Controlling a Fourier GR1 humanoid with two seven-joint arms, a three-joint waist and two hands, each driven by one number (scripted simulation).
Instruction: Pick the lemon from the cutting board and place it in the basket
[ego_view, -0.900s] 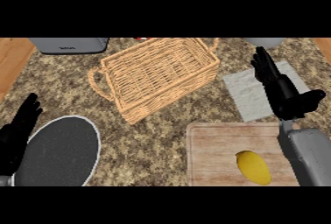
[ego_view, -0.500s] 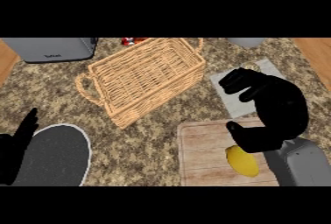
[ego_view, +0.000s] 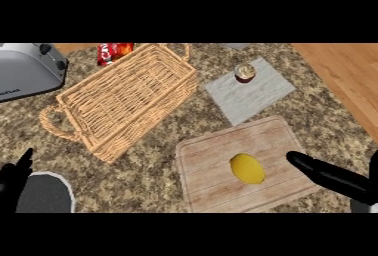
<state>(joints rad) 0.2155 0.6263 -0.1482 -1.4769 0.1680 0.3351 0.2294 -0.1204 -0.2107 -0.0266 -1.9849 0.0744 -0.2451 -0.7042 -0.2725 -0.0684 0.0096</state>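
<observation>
You see the lemon (ego_view: 247, 168) not yet picked, right hand (ego_view: 328, 175) apparently open beside it, wicker basket (ego_view: 122, 100) waiting.

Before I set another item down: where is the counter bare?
Bare patches: between the basket and the cutting board, and between the plate and the board. The upper edge is crowded: toaster, red packet, cup on its grey mat. The lemon sits mid-board, right hand beside it.
</observation>
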